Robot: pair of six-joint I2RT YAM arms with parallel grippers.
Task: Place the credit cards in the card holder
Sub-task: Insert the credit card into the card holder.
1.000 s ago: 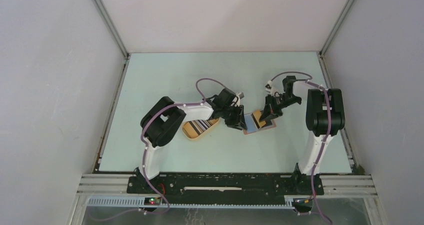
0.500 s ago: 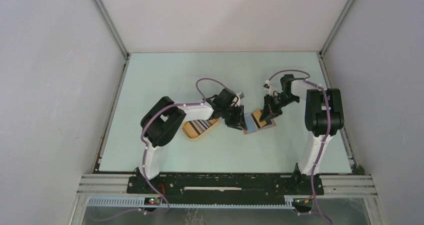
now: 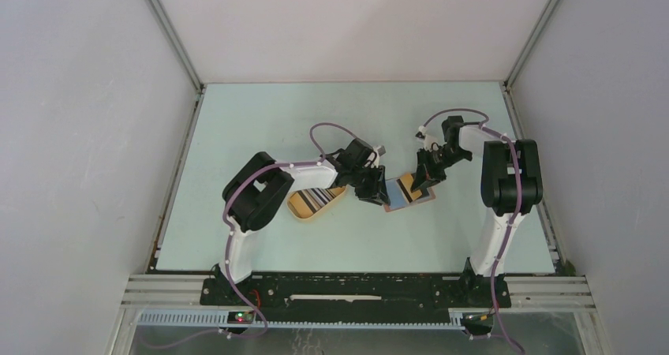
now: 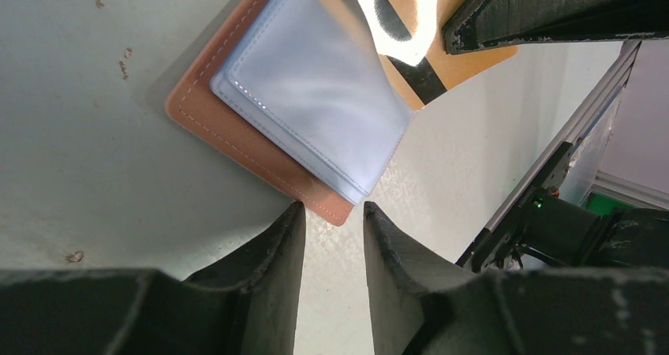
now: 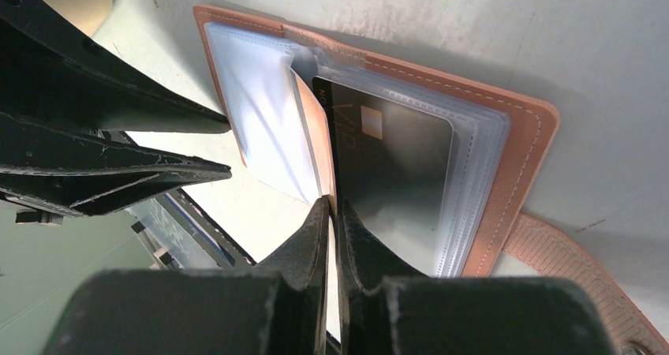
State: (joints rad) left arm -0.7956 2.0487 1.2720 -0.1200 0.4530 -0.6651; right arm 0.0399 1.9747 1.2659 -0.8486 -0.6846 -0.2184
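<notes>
The reddish-brown card holder [image 3: 406,196] lies open on the table, its clear sleeves fanned up [image 4: 315,95]. A black card [image 5: 394,158] sits in one sleeve. My right gripper [image 5: 331,205] is shut on the edge of a thin orange card [image 5: 322,146] that stands between the sleeves; this card with its black stripe [image 4: 454,67] also shows in the left wrist view. My left gripper [image 4: 331,209] is open, with its tips down at the holder's near corner [image 4: 335,205] and that corner between them. More credit cards [image 3: 319,197] lie striped in the yellow tray.
The yellow oval tray [image 3: 304,211] sits left of the holder, under the left arm's wrist. The holder's snap tab [image 5: 568,260] lies flat beside it. Both grippers [image 3: 369,191] [image 3: 424,183] crowd the holder from either side.
The right arm's wrist has crept slightly toward the back of the table. The left arm, the holder and the tray have not moved.
</notes>
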